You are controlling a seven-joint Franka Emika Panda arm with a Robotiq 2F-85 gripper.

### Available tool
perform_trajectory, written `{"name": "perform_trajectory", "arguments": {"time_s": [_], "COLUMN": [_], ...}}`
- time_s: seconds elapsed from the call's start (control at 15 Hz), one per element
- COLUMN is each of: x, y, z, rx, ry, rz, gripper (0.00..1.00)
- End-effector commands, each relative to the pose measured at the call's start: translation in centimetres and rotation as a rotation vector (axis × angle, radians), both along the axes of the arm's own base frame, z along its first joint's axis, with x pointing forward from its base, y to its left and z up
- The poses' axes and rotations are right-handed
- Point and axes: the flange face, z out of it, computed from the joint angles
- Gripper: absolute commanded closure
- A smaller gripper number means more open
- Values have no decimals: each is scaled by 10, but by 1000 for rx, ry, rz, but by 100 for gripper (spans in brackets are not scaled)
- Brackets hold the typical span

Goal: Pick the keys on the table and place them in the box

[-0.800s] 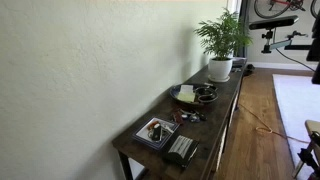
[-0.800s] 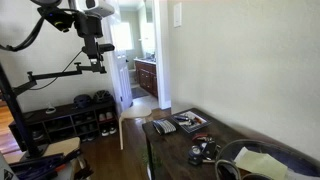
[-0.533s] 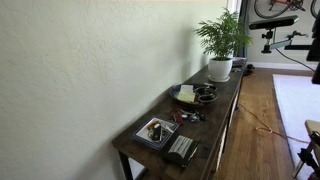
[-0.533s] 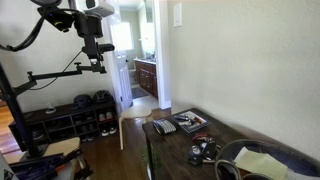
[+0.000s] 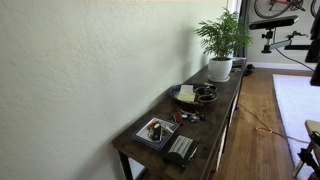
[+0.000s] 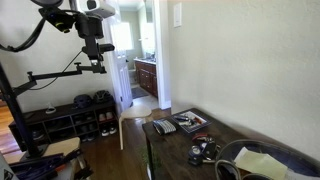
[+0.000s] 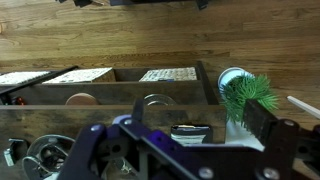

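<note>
Change since the earlier frames: we find none. The black robot arm (image 6: 78, 18) stays raised at the same spot, and everything on the long, narrow, dark brown wooden worktop (image 5: 226, 90) lies as it did.
Worktop: it runs along the pale wall in both exterior views (image 6: 175, 155), with a green potted plant (image 5: 222, 40) at its far end.
Pincer: the dark pincer (image 6: 96, 60) hangs high, well apart from the worktop and off its end. In the wrist view its fingers (image 7: 90, 148) stand spread, pinching nothing.
Box: a small shallow square box with a dark rim and white inside (image 5: 157, 131) sits near the worktop's end on the wall side. It is just beside a black ribbed rectangular object (image 5: 181, 150).
Keys: a small bunch of dark metal keys with a red-orange bit (image 5: 187, 117) lies on the worktop between the box and a round dark dish (image 5: 184, 95). It is outside the box and apart from it, and it also shows in an exterior view (image 6: 203, 150).
Hard to make out: the keys are too small for us to count. Some small bits lie inside the box, too blurred for us to name. In the wrist view the pincer is blurred and covers much of the worktop, and we cannot pick out the keys there. The dark dish is cut off at the bottom edge of an exterior view (image 6: 255, 160).
</note>
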Motion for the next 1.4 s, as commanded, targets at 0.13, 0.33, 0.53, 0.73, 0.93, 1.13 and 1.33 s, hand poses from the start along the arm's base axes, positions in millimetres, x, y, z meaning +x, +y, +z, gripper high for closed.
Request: {"name": "perform_trajectory", "arguments": {"time_s": [0.13,0.33,0.53,0.73,0.93,1.13,1.33], "x": [29,54,77,99,120,115,121], "y": [-13,-23,-35,-51,-61,-58,-57], "z": [-18,-31,-48,-66,-75,-75,-74], "rx": [29,51,62,63,66,72,76], "ry": [14,1,9,38,54,63,62], "rz": [-6,-12,-19,-22,-43,-59,-60], "gripper": [0,0,0,0,0,0,0]}}
